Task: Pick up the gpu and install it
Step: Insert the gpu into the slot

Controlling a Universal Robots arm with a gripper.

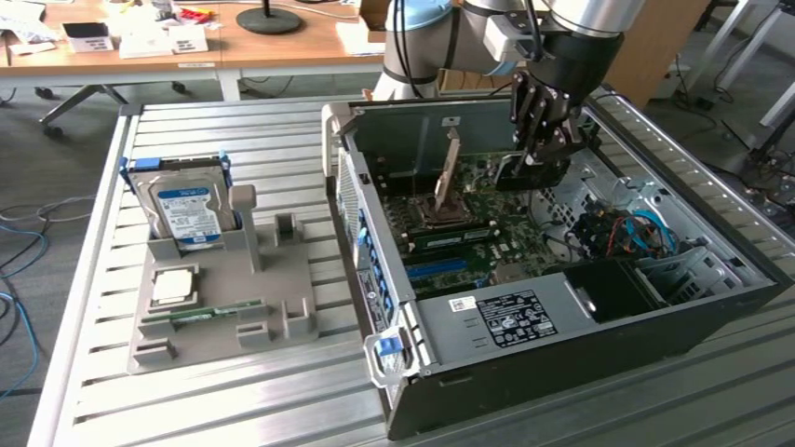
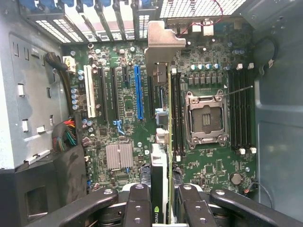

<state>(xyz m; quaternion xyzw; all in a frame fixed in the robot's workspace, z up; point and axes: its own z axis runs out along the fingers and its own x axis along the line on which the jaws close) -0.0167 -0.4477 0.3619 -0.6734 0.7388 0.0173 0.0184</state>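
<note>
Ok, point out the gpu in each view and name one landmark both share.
Exterior view: gpu held on edge in the pincer, inside the open case, above the motherboard.
Wrist view: gpu edge-on in the pincer's grip, silver bracket at its far end.
Shared landmark: the CPU socket.

A silver slatted aluminium worktable (image 1: 249,400) is taking up the middle of the room. Behind it, a long light-brown wooden desk (image 1: 261,47) is standing on grey wheeled legs (image 1: 81,101), carrying white papers (image 1: 149,39) and a black round stand base (image 1: 270,20). Grey floor (image 1: 56,177) is showing beside the worktable on the exterior view's left, with blue cables (image 1: 19,228) lying across it. Even light is falling throughout.
</note>
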